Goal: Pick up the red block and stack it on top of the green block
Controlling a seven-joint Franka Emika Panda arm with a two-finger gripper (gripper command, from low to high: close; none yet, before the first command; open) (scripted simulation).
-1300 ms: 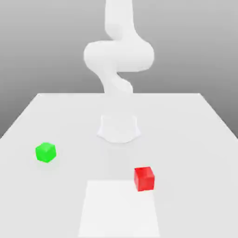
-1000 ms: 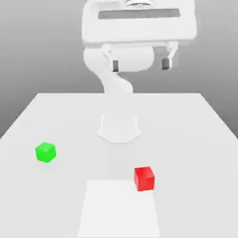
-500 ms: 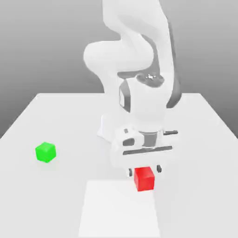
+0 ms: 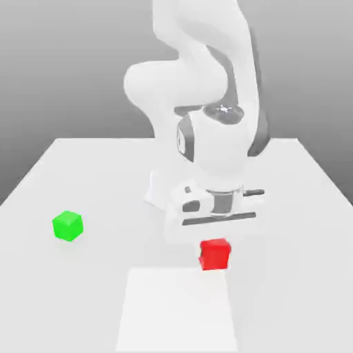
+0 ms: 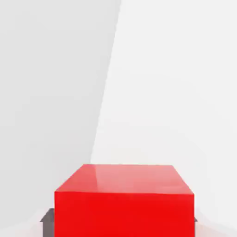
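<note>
the white arm bends down over the pale bench (image 4: 83,179), its wrist pointing straight down near the front middle of the surface in the exterior view. the claw (image 4: 215,245) sits directly above the red block (image 4: 215,254) and is pinched onto it; the fingers themselves are mostly hidden behind the hand's body and the cube in that view, so the contact points are hard to make out, though the block appears tucked right under the hand. in the hand view the red block (image 5: 124,201) looms close, a glossy top face and a flat front face, with dark finger pads (image 5: 47,216) peeking out at either lower side of it, pressed against its flanks. the block is held just above the far edge of a lighter white rectangle (image 4: 178,310) marked on the bench, toward the exterior view's right of its middle. the green block (image 4: 67,225) rests on the bench well apart, off toward the exterior view's left, standing alone and untouched. the arm's base (image 4: 160,189) stands behind the hand.
</note>
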